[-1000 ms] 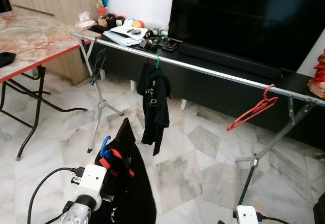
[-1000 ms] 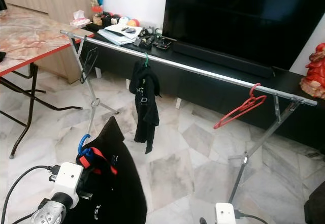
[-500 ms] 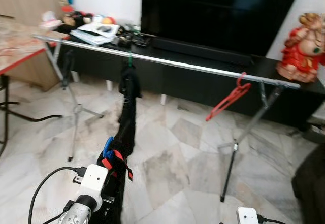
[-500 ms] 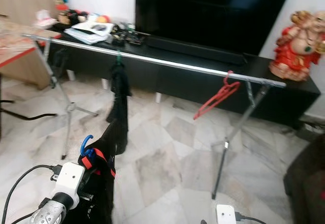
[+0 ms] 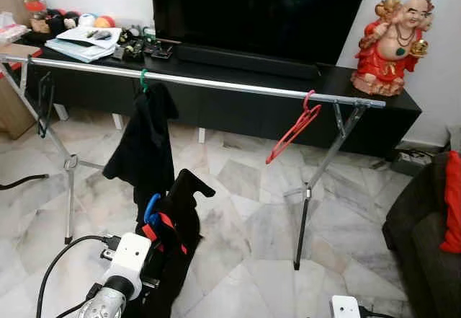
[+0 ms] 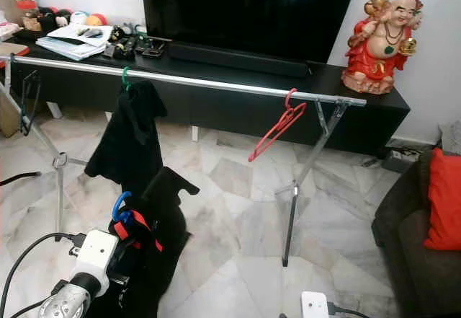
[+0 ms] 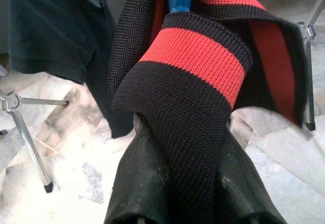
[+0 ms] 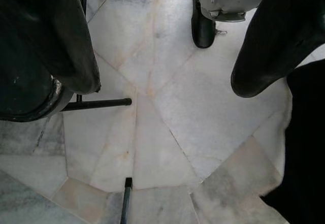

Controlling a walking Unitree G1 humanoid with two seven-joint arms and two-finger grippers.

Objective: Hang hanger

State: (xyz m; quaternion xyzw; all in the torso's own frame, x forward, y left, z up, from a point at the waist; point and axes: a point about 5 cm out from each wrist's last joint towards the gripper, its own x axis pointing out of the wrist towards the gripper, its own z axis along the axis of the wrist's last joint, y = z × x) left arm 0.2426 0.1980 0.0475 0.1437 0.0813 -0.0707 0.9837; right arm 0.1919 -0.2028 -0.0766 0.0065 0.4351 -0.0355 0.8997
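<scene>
One blue plastic hanger [image 5: 150,208] carrying a black red-striped garment [image 7: 198,71] stays clamped in the left gripper [image 7: 185,178] fingers; the camera has swung, so the silver rail [image 5: 216,84] now faces squarely ahead, within approach.

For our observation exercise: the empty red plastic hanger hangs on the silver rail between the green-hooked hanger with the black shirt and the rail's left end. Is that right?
Not quite. The empty red plastic hanger hangs on the silver rail near its right end, to the right of the green-hooked hanger with the black shirt. The left eye view shows this.
</scene>
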